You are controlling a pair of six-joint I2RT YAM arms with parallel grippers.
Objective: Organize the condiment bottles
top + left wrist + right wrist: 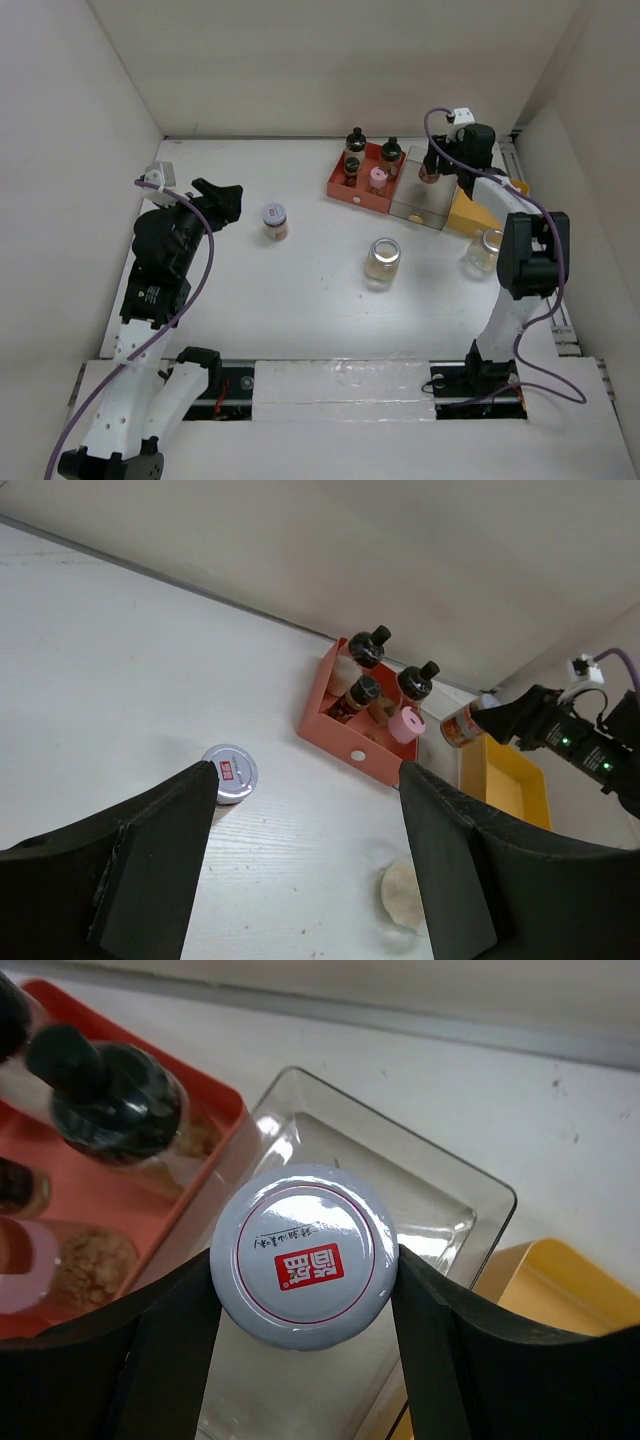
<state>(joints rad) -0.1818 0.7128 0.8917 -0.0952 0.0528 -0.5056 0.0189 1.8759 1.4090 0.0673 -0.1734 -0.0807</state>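
My right gripper is shut on a pale-lilac-lidded jar and holds it above the clear tray. The red tray holds three black-capped bottles and a pink-capped one. A second lilac-lidded jar stands alone on the table; it also shows in the left wrist view. A wide clear jar stands mid-table. Another clear jar stands by the right arm. My left gripper is open and empty, left of the lone jar.
A yellow tray lies right of the clear tray. White walls enclose the table at the back and on both sides. The right arm's purple cable loops near the right edge.
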